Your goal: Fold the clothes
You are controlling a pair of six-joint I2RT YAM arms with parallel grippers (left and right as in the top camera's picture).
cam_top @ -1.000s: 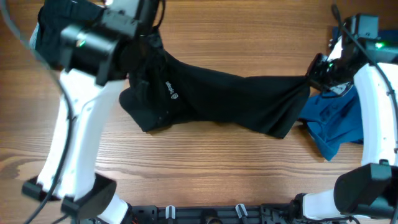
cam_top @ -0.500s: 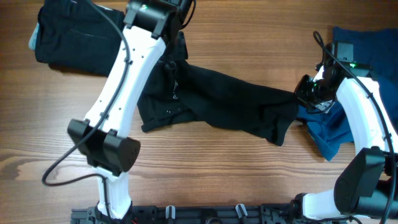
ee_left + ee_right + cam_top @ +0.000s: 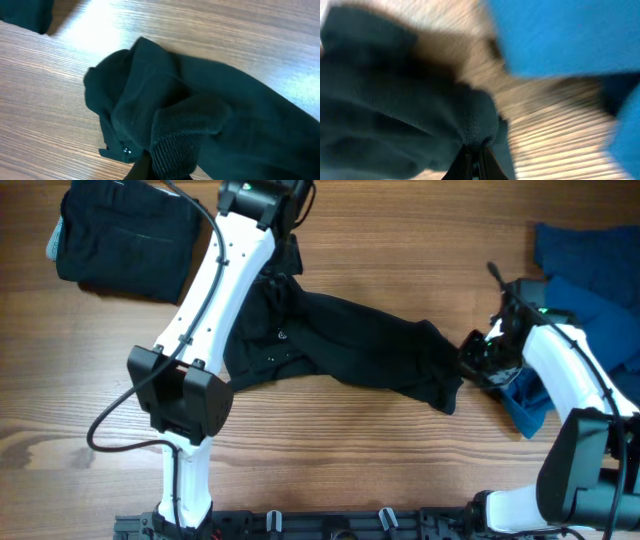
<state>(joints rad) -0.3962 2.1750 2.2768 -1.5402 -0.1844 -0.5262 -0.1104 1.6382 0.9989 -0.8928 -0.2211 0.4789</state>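
A black short-sleeved shirt [image 3: 370, 355] with a small white chest mark lies bunched across the middle of the table, running from back left to right. My left gripper [image 3: 289, 242] is shut on its ribbed edge at the back; in the left wrist view the gripper [image 3: 161, 172] pinches that ribbed fold [image 3: 180, 142]. My right gripper [image 3: 472, 360] is shut on the shirt's right end, and the right wrist view shows its gripper [image 3: 477, 164] clamped on black fabric [image 3: 395, 100]. The rest of the clothes lie at the table's sides.
A folded black garment [image 3: 120, 238] lies at the back left. Blue garments [image 3: 590, 275] are heaped at the right, with a blue fold [image 3: 528, 405] just beside my right gripper. Bare wooden table [image 3: 330, 460] stretches along the front. The white left arm [image 3: 205, 310] crosses over the shirt's left part.
The right gripper has moved left and toward the front with the shirt's end. The left arm has come down. The shirt has gone from taut to slack and bunched.
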